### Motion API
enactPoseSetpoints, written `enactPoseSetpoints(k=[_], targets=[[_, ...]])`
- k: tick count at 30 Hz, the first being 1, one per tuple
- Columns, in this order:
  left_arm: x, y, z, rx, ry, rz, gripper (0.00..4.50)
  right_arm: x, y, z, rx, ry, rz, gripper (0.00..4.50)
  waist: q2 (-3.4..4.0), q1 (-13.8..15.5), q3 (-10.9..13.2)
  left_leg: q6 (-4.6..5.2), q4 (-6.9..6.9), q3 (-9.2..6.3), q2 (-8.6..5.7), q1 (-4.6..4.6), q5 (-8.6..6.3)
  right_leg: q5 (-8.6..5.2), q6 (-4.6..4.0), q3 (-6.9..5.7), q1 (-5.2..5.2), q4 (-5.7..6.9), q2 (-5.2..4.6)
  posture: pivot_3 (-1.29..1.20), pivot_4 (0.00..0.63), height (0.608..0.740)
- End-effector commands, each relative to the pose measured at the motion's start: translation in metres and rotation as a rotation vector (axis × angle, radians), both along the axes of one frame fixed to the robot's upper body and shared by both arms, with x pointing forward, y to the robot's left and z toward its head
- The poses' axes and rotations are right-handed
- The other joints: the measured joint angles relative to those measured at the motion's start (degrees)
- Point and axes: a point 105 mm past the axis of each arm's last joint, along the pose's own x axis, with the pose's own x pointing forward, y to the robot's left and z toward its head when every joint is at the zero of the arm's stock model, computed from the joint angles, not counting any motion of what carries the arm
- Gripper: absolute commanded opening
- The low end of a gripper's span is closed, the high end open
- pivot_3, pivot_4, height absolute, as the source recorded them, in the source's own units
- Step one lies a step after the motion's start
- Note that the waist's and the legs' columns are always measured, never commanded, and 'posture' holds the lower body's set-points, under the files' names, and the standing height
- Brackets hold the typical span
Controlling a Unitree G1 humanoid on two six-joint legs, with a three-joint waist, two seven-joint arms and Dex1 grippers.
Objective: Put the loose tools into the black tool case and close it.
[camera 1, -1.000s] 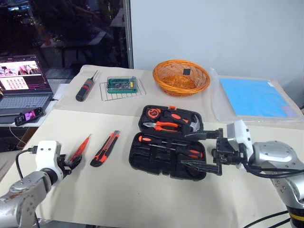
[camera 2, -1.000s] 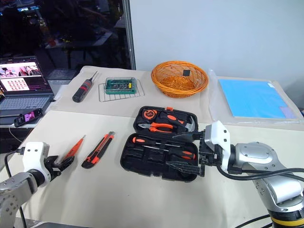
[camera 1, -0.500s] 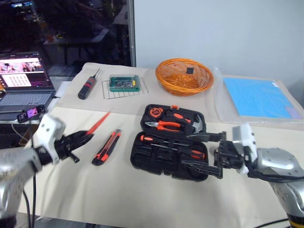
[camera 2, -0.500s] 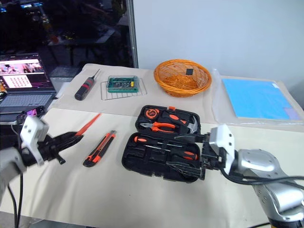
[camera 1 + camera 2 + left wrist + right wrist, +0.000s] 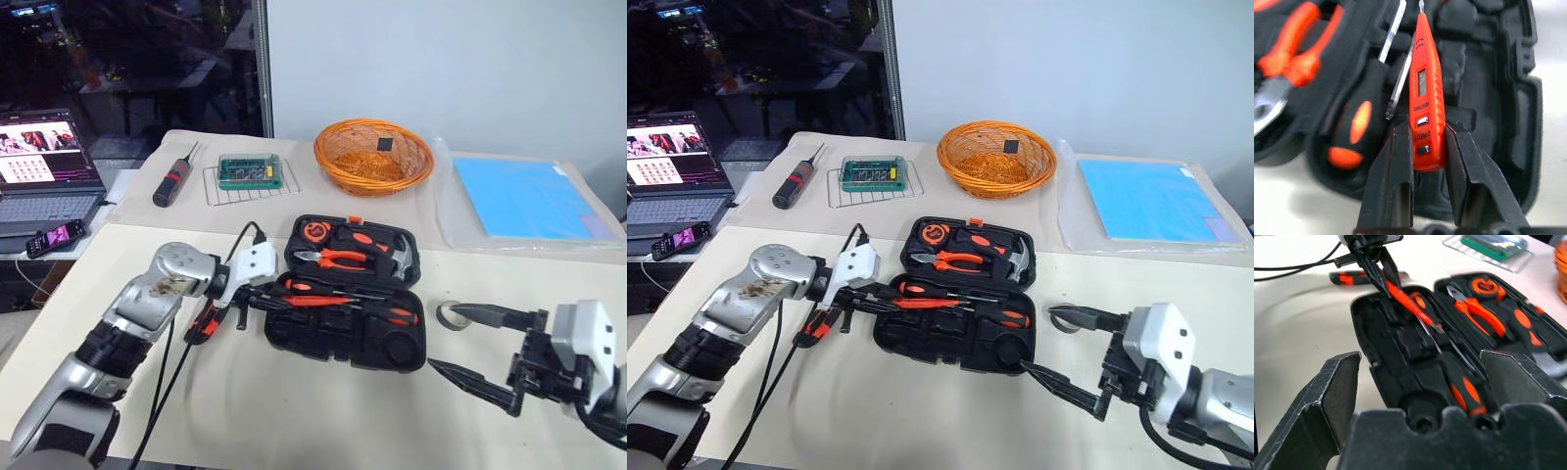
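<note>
Tester screwdriver point(image 5: 1424, 93) now over open case point(image 5: 411, 348), L-held.

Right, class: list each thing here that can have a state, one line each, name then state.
black tool case: open, lying flat on the table.
orange tester screwdriver: held over the case, tip pointing inward.
left pincer: shut on the tester's handle.
right pincer: open, holding nothing, beside the case.
utility knife: loose on the table, blade not showing.
laptop: lid up, screen lit.
</note>
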Motion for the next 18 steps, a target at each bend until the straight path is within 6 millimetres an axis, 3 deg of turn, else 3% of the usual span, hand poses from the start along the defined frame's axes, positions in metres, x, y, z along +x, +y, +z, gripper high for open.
enactPoseSetpoints(k=[1, 9, 18], targets=[[0.004, -0.005, 0.003, 0.042, -0.026, -0.053, 0.45, -0.007, -0.004, 0.011, -0.038, -0.042, 0.035, 4.50, 0.00, -0.04, 0.00, 0.01, 0.02, 0.00, 0.00, 0.01, 0.00, 0.00, 0.00, 0.02, 0.01, 0.00, 0.00, 0.00, 0.150, 0.740], [-0.001, -0.012, -0.001, 0.085, -0.020, -0.135, 0.45, -0.009, -0.016, 0.013, -0.075, -0.028, 0.038, 4.50, -0.01, 0.10, 0.00, 0.11, 0.09, -0.06, -0.01, 0.00, -0.05, -0.02, 0.00, 0.02, 0.07, -0.04, -0.04, 0.00, 0.150, 0.740], [0.013, -0.008, -0.004, 0.142, -0.051, -0.116, 0.45, -0.010, -0.013, 0.015, -0.082, -0.029, 0.040, 4.50, -0.01, 0.14, 0.00, 0.12, 0.19, -0.11, -0.01, 0.04, -0.05, -0.04, -0.03, -0.01, 0.18, -0.03, -0.04, 0.00, 0.150, 0.740]])
